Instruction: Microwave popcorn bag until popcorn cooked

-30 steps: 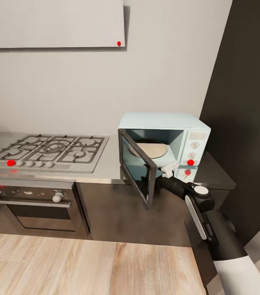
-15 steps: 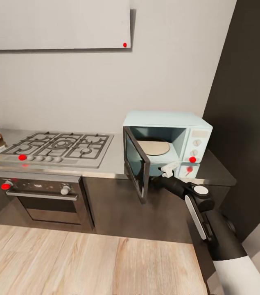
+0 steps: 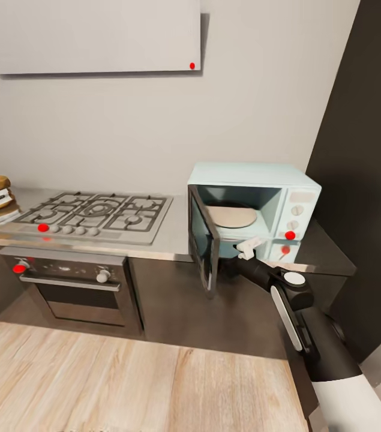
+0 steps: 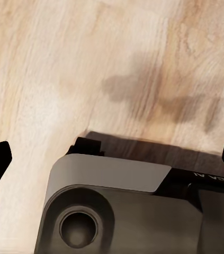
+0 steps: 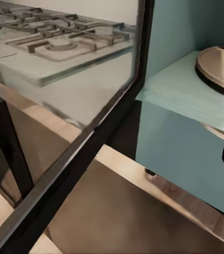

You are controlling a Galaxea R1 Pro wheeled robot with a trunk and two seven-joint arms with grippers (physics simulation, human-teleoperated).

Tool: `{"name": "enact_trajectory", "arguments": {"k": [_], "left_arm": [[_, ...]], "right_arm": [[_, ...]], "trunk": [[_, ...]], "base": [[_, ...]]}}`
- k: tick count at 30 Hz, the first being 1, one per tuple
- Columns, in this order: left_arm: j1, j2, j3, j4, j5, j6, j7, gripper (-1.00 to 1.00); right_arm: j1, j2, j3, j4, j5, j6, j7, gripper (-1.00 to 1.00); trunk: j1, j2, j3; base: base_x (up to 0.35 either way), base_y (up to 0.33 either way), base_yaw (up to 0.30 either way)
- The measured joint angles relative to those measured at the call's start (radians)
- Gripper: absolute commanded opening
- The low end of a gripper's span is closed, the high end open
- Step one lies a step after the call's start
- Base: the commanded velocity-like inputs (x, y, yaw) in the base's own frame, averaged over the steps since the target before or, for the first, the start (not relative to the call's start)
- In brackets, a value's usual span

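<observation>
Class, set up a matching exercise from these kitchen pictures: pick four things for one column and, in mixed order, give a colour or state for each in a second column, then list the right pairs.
Column one:
1. microwave
2. gas hob
3. oven
4. floor

Column two:
A. light wood planks
B. pale blue, door swung open, round plate inside
C. dark front below the counter, door closed
D. steel with grates, row of knobs at its front edge

Pairs: 1-B, 2-D, 3-C, 4-A

Some legible text on the left gripper
</observation>
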Motion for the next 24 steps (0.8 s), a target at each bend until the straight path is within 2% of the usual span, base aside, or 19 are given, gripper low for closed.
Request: {"name": "enact_trajectory", "arguments": {"k": [10, 24], "left_arm": [[0.0, 0.0, 0.0, 0.0, 0.0, 0.0, 0.0, 1.0], [0.0, 0.0, 0.0, 0.0, 0.0, 0.0, 0.0, 1.0]], "right_arm": [[0.0, 0.0, 0.0, -0.001, -0.001, 0.0, -0.004, 1.0], [0.002, 0.006, 0.0, -0.002, -0.001, 0.0, -0.005, 1.0]], "trunk": [[0.0, 0.0, 0.0], [0.0, 0.0, -0.001]], "base": [[0.0, 0.0, 0.124], [0.0, 0.0, 0.033]]}}
